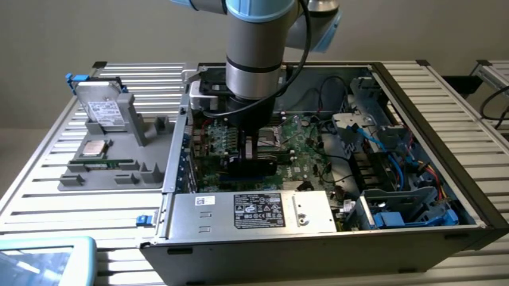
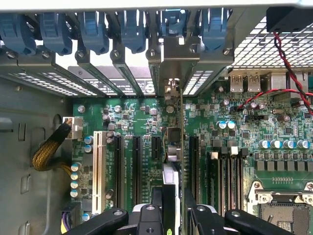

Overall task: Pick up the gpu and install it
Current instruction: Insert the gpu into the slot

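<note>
One arm reaches straight down into the open computer case (image 1: pixel 430 149), and its gripper (image 1: pixel 256 156) is clamped on the gpu (image 1: pixel 263 167), a finger on each face of the card. The gpu stands on edge over the motherboard (image 1: pixel 310 140), near the middle of the case, with its black face towards the exterior camera.

From the wrist, the gripper (image 2: pixel 172 203) shows as two dark fingers (image 2: pixel 156 208) with the gpu (image 2: pixel 181 127) between them. The card appears edge-on as a thin line running towards the rear wall of the case. Its metal bracket (image 2: pixel 178 56) sits among the slot covers, under a row of blue retention clips (image 2: pixel 93 29). The card lies between the black expansion slots (image 2: pixel 137 166) on the motherboard (image 2: pixel 142 115) – whether its lower edge is seated in a slot I cannot tell. A white slot (image 2: pixel 99 166) and a braided yellow cable (image 2: pixel 49 152) lie further off to one side, and the CPU socket (image 2: pixel 283 208) to the other.

Outside the case, on the exterior view's left, a grey tray (image 1: pixel 151 152) rests on the slatted table (image 1: pixel 40 185). It holds a metal drive (image 1: pixel 104 110) propped upright, a processor chip (image 1: pixel 95 148) and a narrow green memory stick (image 1: pixel 102 162) – all well apart from the gripper. The power supply (image 1: pixel 254 211), with its dark label, sits at the near edge of the case.
</note>
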Controlling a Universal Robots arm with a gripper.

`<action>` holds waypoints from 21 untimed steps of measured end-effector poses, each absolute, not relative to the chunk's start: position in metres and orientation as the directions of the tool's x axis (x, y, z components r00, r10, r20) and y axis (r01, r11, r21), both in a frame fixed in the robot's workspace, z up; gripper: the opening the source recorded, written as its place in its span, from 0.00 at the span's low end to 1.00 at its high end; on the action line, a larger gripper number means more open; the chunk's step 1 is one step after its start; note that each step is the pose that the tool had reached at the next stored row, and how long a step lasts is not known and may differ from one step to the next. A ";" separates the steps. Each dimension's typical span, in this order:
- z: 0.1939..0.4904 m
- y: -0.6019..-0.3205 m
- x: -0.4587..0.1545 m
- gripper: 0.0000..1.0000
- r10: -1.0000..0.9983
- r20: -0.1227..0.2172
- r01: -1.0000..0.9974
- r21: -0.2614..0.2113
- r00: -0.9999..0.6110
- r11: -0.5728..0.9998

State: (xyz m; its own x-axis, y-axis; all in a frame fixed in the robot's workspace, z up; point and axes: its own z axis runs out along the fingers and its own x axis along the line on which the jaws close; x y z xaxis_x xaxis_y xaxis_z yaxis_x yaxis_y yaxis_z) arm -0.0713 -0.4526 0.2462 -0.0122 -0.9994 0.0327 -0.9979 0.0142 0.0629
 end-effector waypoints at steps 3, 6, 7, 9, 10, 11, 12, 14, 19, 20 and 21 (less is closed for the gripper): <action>0.246 -0.453 -0.071 0.27 -0.999 0.033 -0.998 0.063 -0.012 0.014; 0.246 -0.453 -0.070 0.27 -0.999 0.033 -0.998 0.063 -0.012 0.014; 0.246 -0.453 -0.070 0.27 -0.999 0.033 -0.998 0.063 -0.012 0.014; 0.246 -0.453 -0.070 0.27 -0.999 0.033 -0.998 0.063 -0.012 0.014; 0.246 -0.453 -0.070 0.27 -0.999 0.033 -0.998 0.063 -0.012 0.014; 0.245 -0.453 -0.070 0.27 -0.999 0.033 -0.998 0.063 -0.012 0.014; 0.245 -0.453 -0.070 0.27 -0.999 0.033 -0.998 0.063 -0.012 0.014; 0.245 -0.453 -0.071 0.27 -0.999 0.033 -0.998 0.063 -0.012 0.014; 0.245 -0.453 -0.071 0.27 -0.999 0.033 -0.998 0.063 -0.012 0.014; 0.244 -0.453 -0.071 0.27 -0.999 0.033 -0.998 0.063 -0.012 0.014; 0.244 -0.453 -0.071 0.27 -0.999 0.033 -0.998 0.063 -0.012 0.014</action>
